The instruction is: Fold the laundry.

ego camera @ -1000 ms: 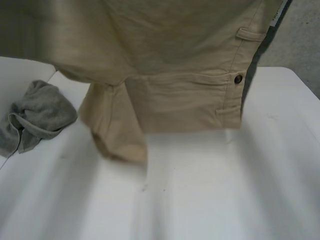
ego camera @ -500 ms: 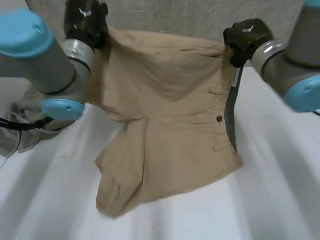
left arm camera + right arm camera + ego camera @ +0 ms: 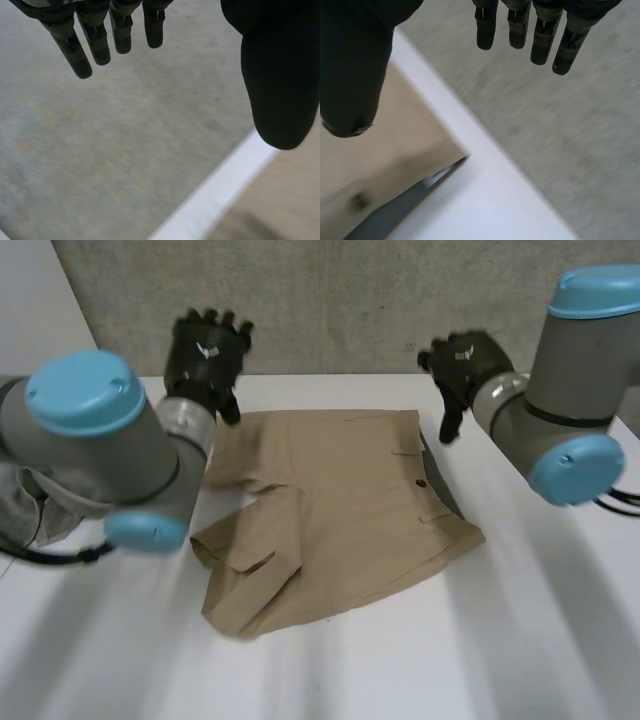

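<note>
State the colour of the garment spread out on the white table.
The garment is plain tan, with no pattern. It shows best in the head view.

Shorts (image 3: 340, 510) are lying on the table (image 3: 540, 630), spreading toward the robot from between the left hand (image 3: 205, 355) and right hand (image 3: 465, 360). A crumpled cloth (image 3: 25, 508) is sitting well outside the left hand.

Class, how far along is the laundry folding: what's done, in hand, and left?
Done: the tan shorts lie spread on the white table, one leg rumpled. In hand: nothing; the left hand and right hand hover open near the shorts' far corners. Left: every fold, plus the grey cloth beside the left arm.
</note>
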`<state>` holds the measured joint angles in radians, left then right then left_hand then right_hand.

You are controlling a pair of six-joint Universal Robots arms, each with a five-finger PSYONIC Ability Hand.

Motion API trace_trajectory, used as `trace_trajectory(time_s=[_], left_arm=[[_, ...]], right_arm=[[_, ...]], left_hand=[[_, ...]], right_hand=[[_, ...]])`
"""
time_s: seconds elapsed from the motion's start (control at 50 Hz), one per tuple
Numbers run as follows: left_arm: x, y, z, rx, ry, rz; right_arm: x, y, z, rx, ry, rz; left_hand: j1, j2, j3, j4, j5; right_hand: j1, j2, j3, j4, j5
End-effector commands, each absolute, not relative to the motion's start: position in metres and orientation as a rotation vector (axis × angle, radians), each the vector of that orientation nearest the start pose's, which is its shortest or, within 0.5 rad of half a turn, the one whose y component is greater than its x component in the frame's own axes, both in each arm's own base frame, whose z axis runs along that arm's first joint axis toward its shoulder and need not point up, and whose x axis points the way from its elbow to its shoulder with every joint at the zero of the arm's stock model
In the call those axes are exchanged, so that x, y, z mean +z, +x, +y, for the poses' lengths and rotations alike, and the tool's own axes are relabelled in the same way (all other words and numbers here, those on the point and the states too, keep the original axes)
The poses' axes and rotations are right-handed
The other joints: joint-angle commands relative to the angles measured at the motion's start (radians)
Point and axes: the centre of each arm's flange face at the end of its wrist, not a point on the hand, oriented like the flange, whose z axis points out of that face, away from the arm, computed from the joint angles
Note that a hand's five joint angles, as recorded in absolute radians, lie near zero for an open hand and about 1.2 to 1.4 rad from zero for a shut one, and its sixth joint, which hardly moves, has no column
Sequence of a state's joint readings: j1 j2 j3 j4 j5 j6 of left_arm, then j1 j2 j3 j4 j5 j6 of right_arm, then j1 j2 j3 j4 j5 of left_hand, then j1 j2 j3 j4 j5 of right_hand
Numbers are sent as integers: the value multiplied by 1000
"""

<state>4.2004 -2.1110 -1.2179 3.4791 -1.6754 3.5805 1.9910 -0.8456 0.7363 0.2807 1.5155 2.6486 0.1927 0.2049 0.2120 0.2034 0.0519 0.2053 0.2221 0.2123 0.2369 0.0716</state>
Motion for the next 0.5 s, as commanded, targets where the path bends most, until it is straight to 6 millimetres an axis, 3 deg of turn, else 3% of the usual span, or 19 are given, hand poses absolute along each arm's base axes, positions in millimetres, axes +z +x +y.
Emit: trace_trajectory(time_s=[0.02,0.08,0.22,0.26,0.42,0.5], left_arm=[[214,-309,-221,-2143,1108,2097],[198,-305,-196,-2069,1187,2150],[179,-301,-182,-1988,1224,2222],[177,-301,-183,-1981,1218,2235],[149,-301,-197,-1879,1191,2287],[146,-286,-213,-1829,1060,2280]], right_arm=[[215,290,-299,-1667,-1357,2233],[193,287,-282,-1562,-1407,2217],[161,284,-276,-1598,-1398,2176],[155,285,-275,-1609,-1398,2166],[131,283,-281,-1605,-1404,2178],[128,277,-287,-1608,-1389,2194]], left_hand=[[62,49,42,51,28],[138,126,119,127,104],[261,249,242,251,228],[317,305,298,306,283],[918,906,899,907,884],[1115,1103,1096,1105,1081]], right_hand=[[-31,-48,-38,-62,-72],[-31,-48,-38,-62,-72],[-31,-48,-38,-62,-72],[-31,-48,-38,-62,-72],[3,-14,-4,-29,-38],[6,-11,-1,-26,-35]])
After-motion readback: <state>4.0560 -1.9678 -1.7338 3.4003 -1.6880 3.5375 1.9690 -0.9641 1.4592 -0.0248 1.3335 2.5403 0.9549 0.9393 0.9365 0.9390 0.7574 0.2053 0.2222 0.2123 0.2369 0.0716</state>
